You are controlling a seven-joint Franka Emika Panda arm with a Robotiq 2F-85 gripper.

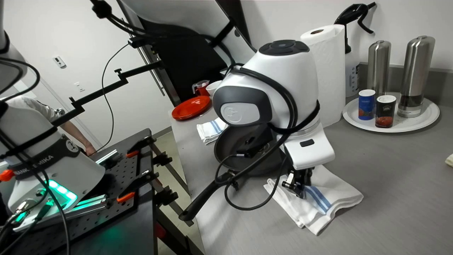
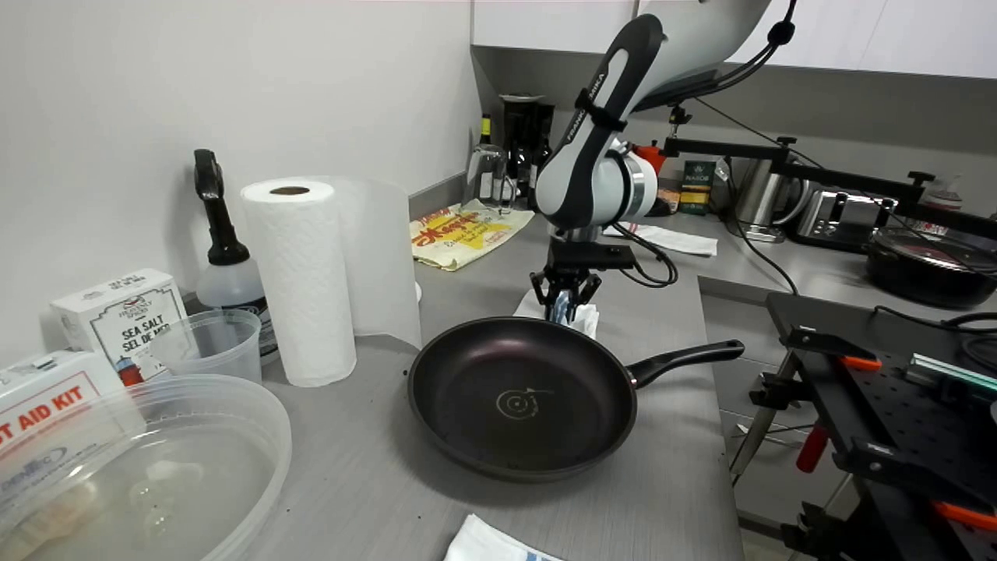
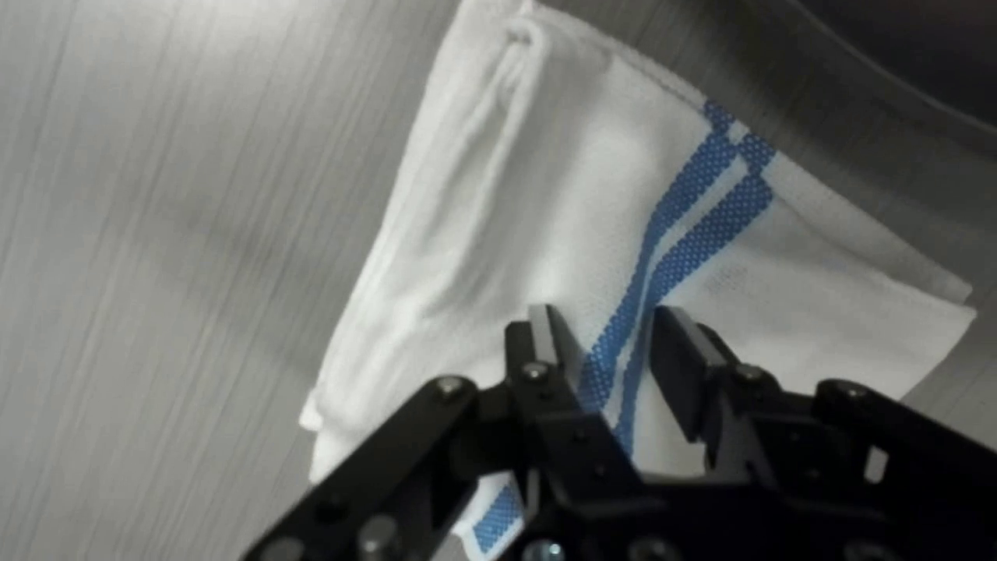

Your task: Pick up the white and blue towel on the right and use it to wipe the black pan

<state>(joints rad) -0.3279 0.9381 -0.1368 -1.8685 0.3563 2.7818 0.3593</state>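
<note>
Wrist view: pincer (image 3: 607, 343) is open over the white and blue towel (image 3: 561, 226), which lies on the counter (image 3: 156, 273) just beside the black pan (image 2: 483, 405). Step: likely the grasp; next move calls for lifting, carrying over the pan, pressing down to wipe. Readable in an exterior view: arm (image 2: 568, 179), FRANK…MIKA, middle hidden; salt box (image 2: 117, 312), SEA SALT SEL DE MER; kit box (image 2: 39, 413), ST AID KIT, start cut off

The grey counter (image 1: 396, 170) holds pan (image 2: 522, 405) — towel (image 1: 320, 205) — paper roll (image 2: 300, 288).
</note>
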